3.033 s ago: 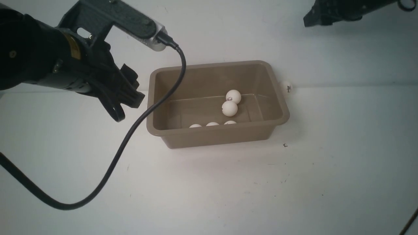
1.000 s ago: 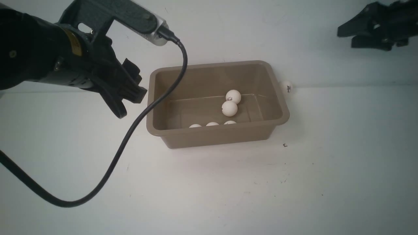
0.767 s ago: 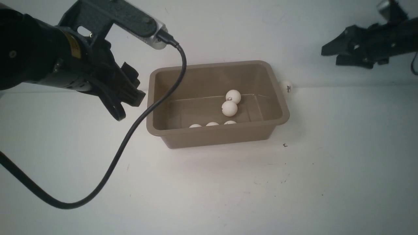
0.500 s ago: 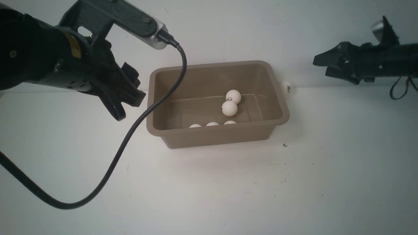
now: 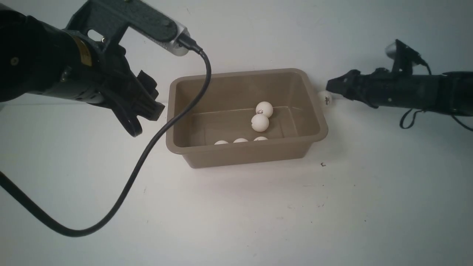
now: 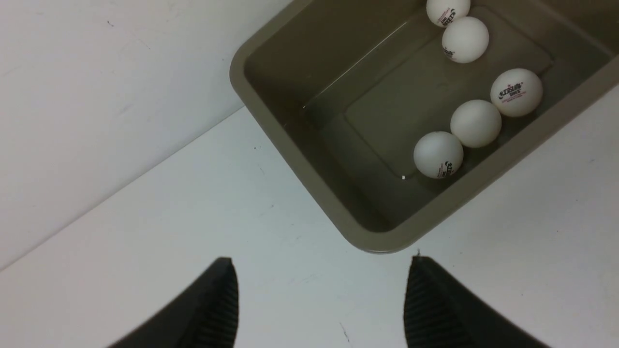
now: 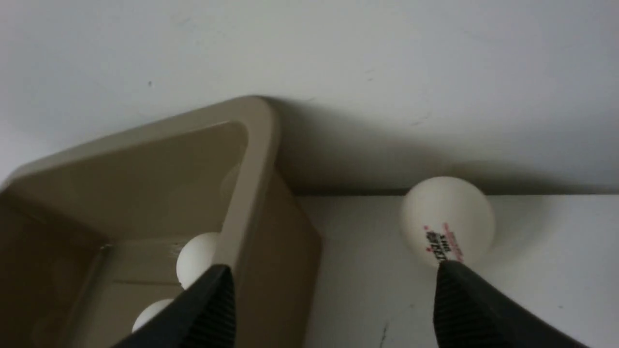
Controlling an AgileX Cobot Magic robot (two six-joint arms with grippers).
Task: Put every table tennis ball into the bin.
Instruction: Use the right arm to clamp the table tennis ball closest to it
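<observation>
The taupe bin [image 5: 244,148] stands at the back middle of the table. Several white table tennis balls lie inside it: two touching near the centre [image 5: 259,123] and three in a row along the near wall [image 5: 240,140]. One more ball [image 5: 325,99] rests on the table outside the bin's right wall, against the back wall. My right gripper [image 5: 330,88] is open, just right of that ball. In the right wrist view, one fingertip [image 7: 459,290] overlaps the ball [image 7: 447,221] and the other is by the bin's rim [image 7: 251,159]. My left gripper [image 6: 319,263] hovers open and empty to the left of the bin [image 6: 300,159].
A thick black cable [image 5: 147,147] hangs from the left wrist camera, crosses the bin's left rim and loops low over the table at the front left. The white back wall [image 5: 258,37] rises directly behind the bin and the loose ball.
My right arm has swung down from the top right and leftwards until its fingertips reach the ball beside the bin. The left arm and all the balls have stayed where they were.
</observation>
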